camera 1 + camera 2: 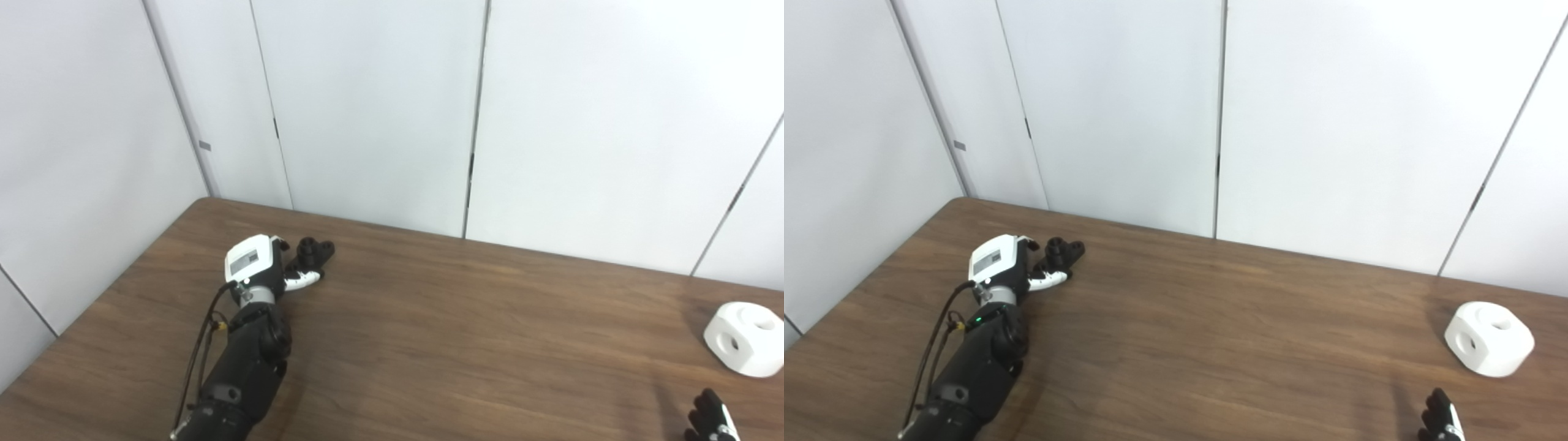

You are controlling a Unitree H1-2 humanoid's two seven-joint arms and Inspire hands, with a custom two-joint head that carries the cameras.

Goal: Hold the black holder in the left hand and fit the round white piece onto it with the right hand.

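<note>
L hand (257, 266) lies low on the bench (465, 343) at far left, fingers (303, 280) reaching to the black holder (313, 251) and touching it; can't tell if they pinch it. Holder sits on bench near the back-left edge. White piece (1488, 338) rests far right, well apart. R hand (1440, 419) at bottom edge, just below the piece, not touching; only fingertips show, grip state unclear.

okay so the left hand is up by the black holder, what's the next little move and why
Probably close the left hand on the black holder and lift it: the holder lies on the table, seemingly not yet gripped. The round white piece sits far right, untouched, with the right hand low beside it.
</note>
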